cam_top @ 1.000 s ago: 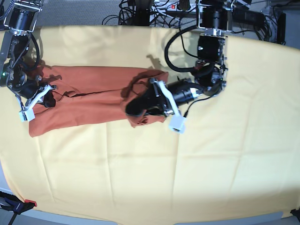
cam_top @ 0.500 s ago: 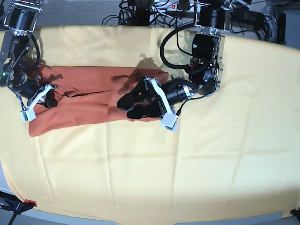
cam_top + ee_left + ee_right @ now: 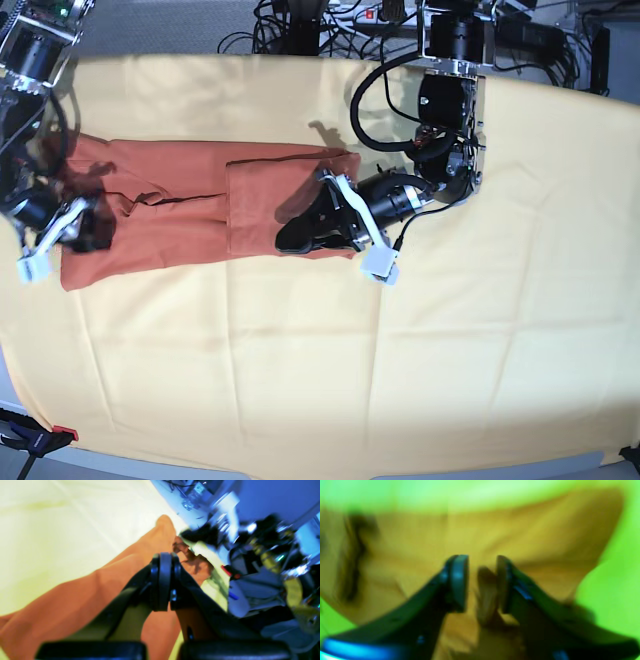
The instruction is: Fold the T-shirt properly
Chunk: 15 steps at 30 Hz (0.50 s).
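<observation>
Best to clear the folded-over end of the rust-orange T-shirt [image 3: 270, 200] before lifting, so the crease stays flat. Left gripper [image 3: 163, 555] closed, nothing pinched, shirt beneath its tips. Right gripper [image 3: 482, 560] open, fingers apart, over the shirt's other end, blurred.

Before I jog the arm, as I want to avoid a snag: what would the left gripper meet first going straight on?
Probably the T-shirt, which lies ahead of the left gripper; the gap is unclear.
</observation>
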Motion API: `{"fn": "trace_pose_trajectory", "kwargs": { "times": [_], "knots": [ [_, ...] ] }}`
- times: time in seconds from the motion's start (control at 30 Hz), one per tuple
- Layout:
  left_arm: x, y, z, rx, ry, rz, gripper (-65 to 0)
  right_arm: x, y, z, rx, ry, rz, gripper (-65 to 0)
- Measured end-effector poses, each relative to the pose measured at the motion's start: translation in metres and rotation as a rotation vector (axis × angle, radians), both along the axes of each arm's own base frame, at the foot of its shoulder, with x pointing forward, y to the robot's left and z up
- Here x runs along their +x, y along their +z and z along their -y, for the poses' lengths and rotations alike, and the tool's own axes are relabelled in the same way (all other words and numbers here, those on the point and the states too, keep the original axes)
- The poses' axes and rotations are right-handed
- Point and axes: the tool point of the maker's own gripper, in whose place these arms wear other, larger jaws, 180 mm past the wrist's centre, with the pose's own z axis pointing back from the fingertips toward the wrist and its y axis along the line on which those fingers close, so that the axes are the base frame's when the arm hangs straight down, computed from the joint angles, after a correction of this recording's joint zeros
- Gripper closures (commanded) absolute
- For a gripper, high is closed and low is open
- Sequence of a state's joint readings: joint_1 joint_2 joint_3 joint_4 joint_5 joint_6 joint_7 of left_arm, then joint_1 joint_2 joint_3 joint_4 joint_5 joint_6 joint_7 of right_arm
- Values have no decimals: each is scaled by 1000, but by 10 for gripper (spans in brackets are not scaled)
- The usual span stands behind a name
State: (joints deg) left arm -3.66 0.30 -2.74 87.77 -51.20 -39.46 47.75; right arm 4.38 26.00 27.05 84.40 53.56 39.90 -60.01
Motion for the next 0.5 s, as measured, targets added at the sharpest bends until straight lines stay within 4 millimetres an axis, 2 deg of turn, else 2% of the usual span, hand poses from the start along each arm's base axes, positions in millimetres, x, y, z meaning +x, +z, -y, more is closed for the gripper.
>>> {"fn": "trace_pose_trajectory", "kwargs": {
  "times": [0.1,0.17,0.3,0.4,0.5],
  "knots": [
    [2,-4,-9,23,12,1,0,16,34,20,-15,-36,86,-349],
    [2,-8,-17,50,12,0,0,15,42,34,-48,-52,86,-349],
    [3,-21,-36,140,15,1,0,4,45,61,-114,-83,40,-349],
    [3,-25,-47,172,17,2,0,-7,34,84,-157,-170,-21,-349],
    [4,-27,-56,193,27,2,0,-29,5,100,-174,-251,-127,-350]
  ]
}}
